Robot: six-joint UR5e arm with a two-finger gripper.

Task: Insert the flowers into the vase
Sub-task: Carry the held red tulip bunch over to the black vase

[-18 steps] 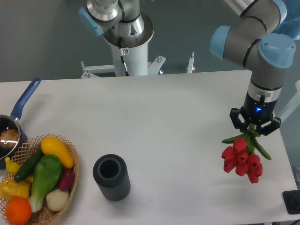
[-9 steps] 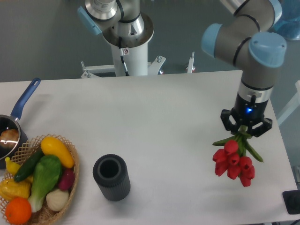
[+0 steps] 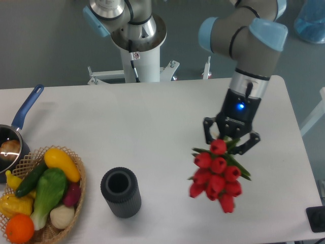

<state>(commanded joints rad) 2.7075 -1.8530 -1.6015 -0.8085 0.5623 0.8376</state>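
The flowers (image 3: 216,176), a bunch of red tulip buds with green stems and leaves, hang in the air right of the table's middle. My gripper (image 3: 231,141) is shut on their stems from above, buds pointing down toward the camera. The vase (image 3: 121,191), a dark grey ribbed cylinder with an open round mouth, stands upright near the front edge, well to the left of the flowers and apart from them.
A wicker basket (image 3: 76,195) of vegetables and fruit sits at the front left, close beside the vase. A blue-handled saucepan (image 3: 25,109) lies at the left edge. A dark object (image 3: 316,219) pokes in at the front right corner.
The arm has carried the flowers leftward from the table's right edge toward the middle, and the bunch now hangs higher and closer to the camera. The vase has not moved.
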